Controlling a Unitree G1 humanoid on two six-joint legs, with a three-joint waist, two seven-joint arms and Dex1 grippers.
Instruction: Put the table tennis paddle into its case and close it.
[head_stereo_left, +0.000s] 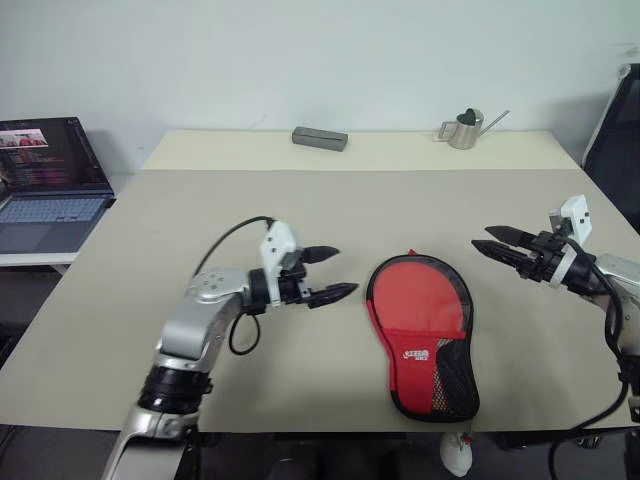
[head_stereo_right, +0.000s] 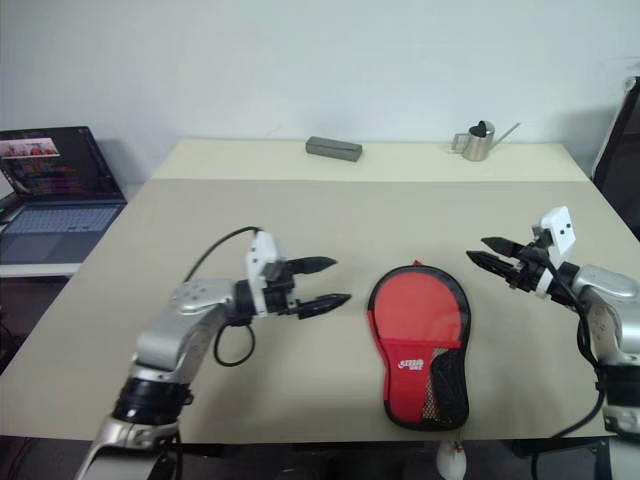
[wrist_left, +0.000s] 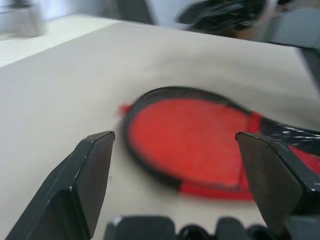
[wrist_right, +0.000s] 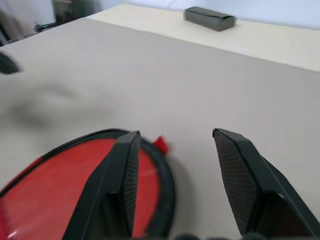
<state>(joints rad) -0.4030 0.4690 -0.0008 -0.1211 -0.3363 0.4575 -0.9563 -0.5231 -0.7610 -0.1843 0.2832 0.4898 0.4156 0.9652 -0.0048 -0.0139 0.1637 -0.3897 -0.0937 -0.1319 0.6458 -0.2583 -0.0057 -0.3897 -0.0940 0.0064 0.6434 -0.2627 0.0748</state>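
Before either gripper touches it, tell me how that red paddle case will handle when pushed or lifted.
The case lies flat on the table, so it will probably slide rather than roll or tip. Its fabric face and mesh pocket suggest it sags if lifted by one edge, unless something stiff is inside. It looks light for its size.

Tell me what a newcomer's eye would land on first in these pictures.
First comes the red case, lying flat near the front edge of the beige table, its round end pointing away from the robot. Next come the two black end effectors flanking it above the table, both open and empty: the left end effector on the case's left, the right end effector off its upper right. At the far edge sit a grey box and a small metal watering can.
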